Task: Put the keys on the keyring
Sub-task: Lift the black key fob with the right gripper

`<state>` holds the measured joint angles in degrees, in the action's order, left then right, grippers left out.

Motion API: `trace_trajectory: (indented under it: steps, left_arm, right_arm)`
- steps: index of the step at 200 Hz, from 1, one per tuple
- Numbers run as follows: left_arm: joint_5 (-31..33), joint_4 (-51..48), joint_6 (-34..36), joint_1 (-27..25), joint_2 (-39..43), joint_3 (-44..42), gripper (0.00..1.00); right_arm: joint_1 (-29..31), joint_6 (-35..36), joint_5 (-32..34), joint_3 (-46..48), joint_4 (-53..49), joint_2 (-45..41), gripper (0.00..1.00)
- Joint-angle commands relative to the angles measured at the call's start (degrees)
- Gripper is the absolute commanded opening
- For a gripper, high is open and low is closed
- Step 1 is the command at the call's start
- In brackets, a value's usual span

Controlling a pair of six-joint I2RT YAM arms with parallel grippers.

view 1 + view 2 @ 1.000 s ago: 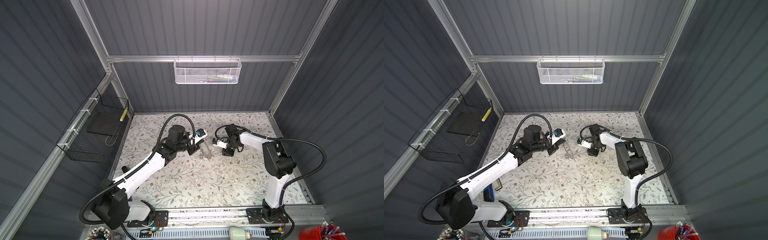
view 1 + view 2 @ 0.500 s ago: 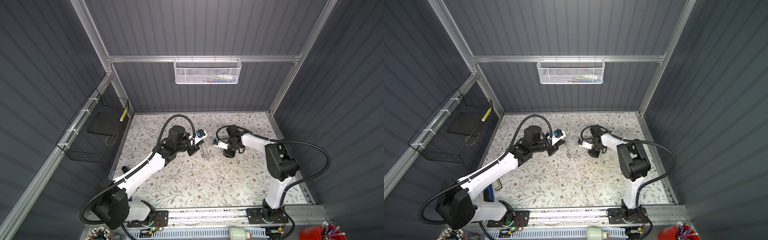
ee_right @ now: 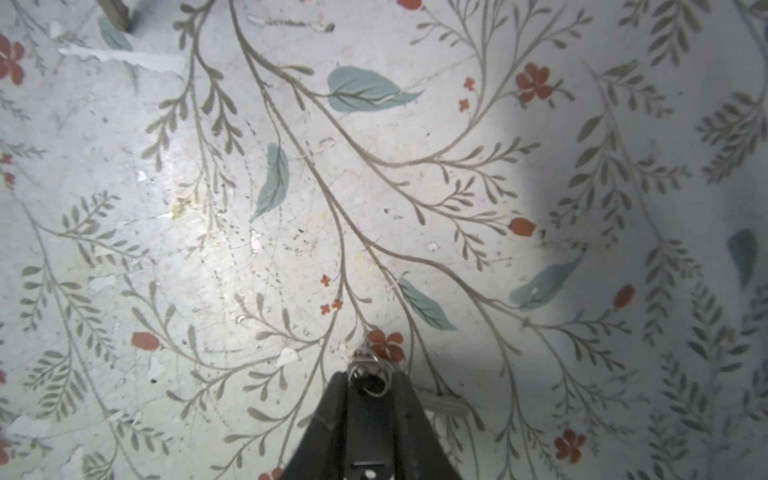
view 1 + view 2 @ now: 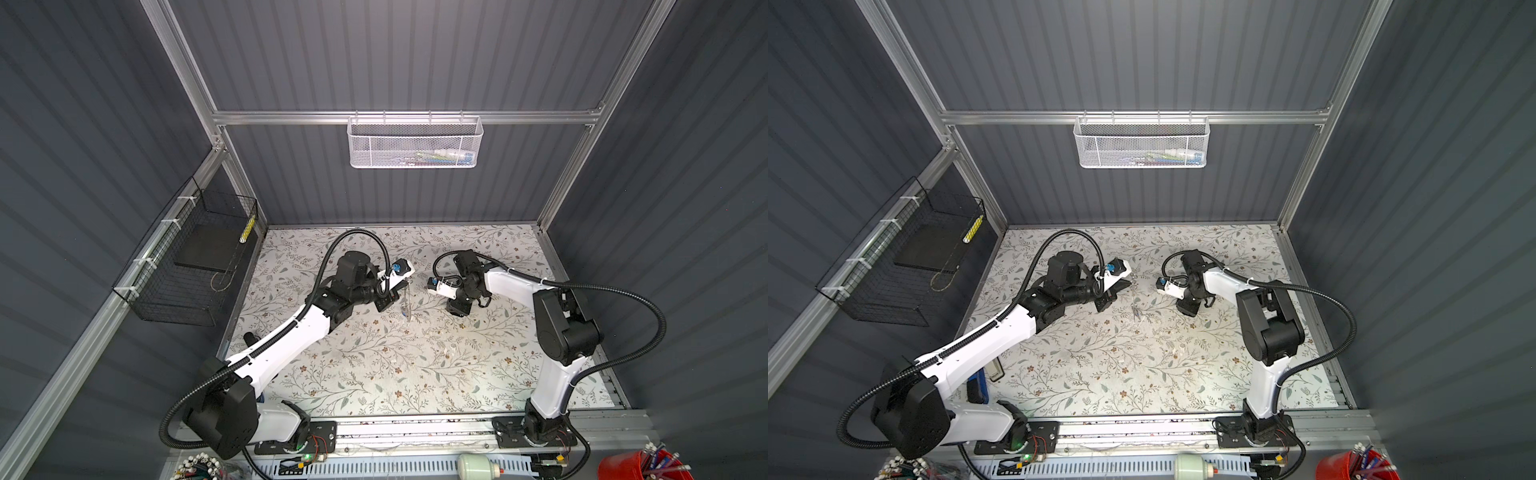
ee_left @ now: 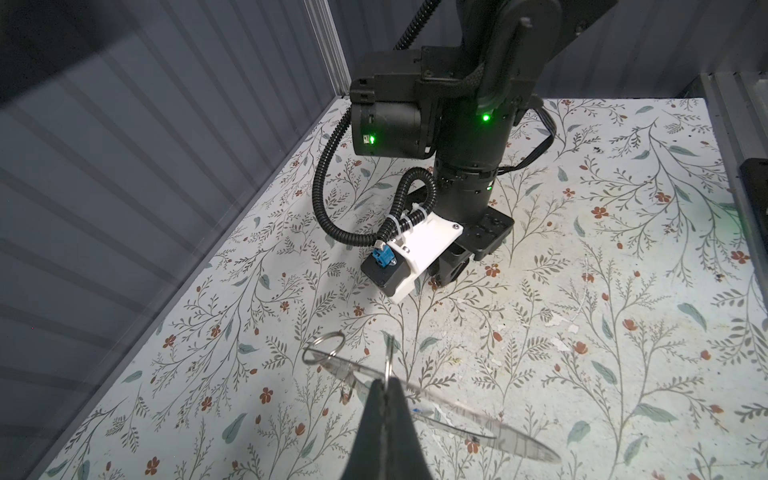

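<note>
Both top views: left gripper [image 4: 404,286] mid-table, clear strip [image 4: 407,307] hanging from it; right gripper [image 4: 456,309] nearby, tip down on floral tabletop [image 4: 374,365]. Left wrist: jaws closed tight on keyring [image 5: 388,363]. Right wrist: jaws part open, small silver ring between them at tabletop.

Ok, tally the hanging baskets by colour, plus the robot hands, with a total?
White metal mesh basket: 1
Black wire basket: 1
Robot hands: 2, left hand and right hand
Total: 4
</note>
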<state>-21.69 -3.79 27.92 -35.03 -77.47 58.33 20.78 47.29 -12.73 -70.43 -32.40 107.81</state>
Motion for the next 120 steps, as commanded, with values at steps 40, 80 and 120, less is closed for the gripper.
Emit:
trace_trajectory:
  steps: [40, 80, 120]
  left_arm:
    - [-1.2, 1.8, 0.0, 0.7, 1.7, -0.3, 0.0]
    - [-1.6, 1.7, -0.3, 0.8, 1.8, -0.3, 0.0]
    - [-1.5, 1.6, -0.4, 0.9, 2.1, -0.8, 0.0]
  right_arm:
    - [-3.9, -2.4, -10.8, -1.4, -2.6, -3.5, 0.28]
    - [-4.2, -6.4, -9.7, -4.4, -6.5, -0.1, 0.32]
    - [-4.2, -8.4, -8.9, -3.9, -6.8, 1.4, 0.32]
